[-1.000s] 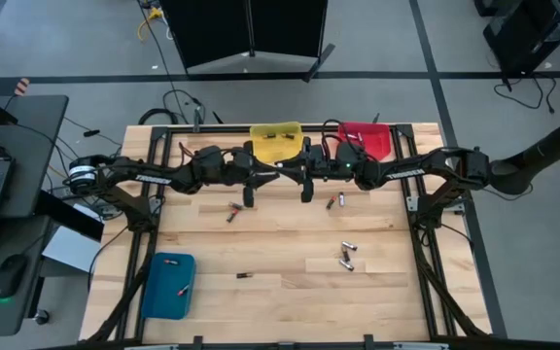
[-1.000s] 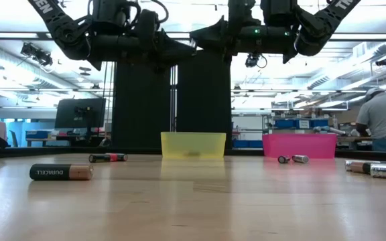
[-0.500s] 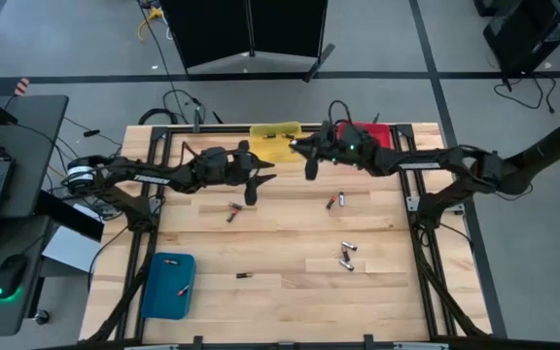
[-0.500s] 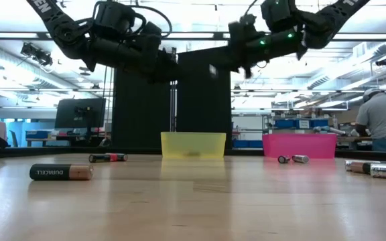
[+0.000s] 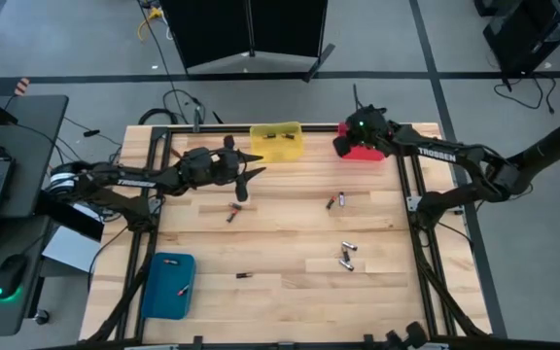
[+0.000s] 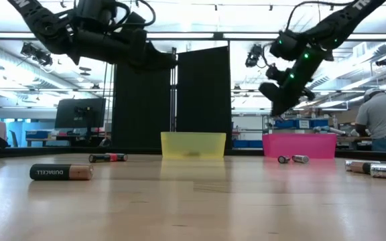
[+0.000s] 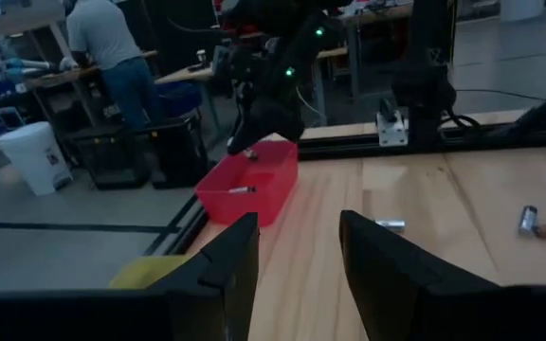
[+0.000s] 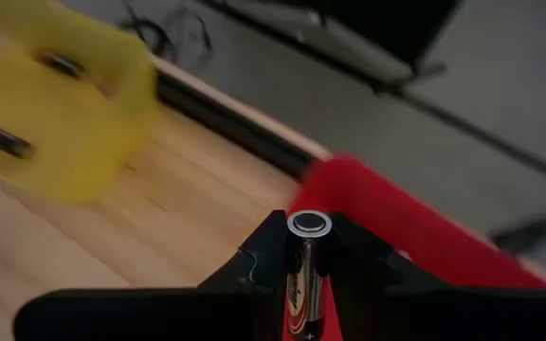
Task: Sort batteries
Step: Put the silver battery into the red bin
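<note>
In the right wrist view a dark, silver-capped battery (image 8: 308, 260) sits between the fingers of my right gripper (image 8: 308, 248), which is shut on it. This gripper (image 5: 344, 144) hangs over the left rim of the red bin (image 5: 369, 146) at the far right. My left gripper (image 5: 250, 175) hovers open and empty near the yellow bin (image 5: 277, 142), well above the table. Loose batteries lie on their sides on the wood at the left middle (image 5: 232, 211), the right middle (image 5: 336, 200), the near right (image 5: 346, 257) and the near middle (image 5: 245, 275). My right gripper pinches the battery's body between its two fingers (image 8: 265, 256). The battery stands across the fingers, and its silver end cap (image 8: 308, 224) faces the wrist camera. The fingers slant down toward the table's left. The battery is lifted clear, above the red bin's rim (image 8: 349, 185).
A blue bin (image 5: 168, 285) at the near left holds two batteries (image 5: 182, 291). The yellow bin holds batteries, and the red bin holds one (image 7: 240, 189). Black frame rails (image 5: 411, 185) run along both sides of the table. A person (image 6: 384, 120) stands in the room beyond.
My right gripper has swung from the far middle of the table toward the right edge, carrying the battery. It has tipped from level to slanting down and now hangs over the red bin. My left gripper has drawn back a little toward the left edge.
</note>
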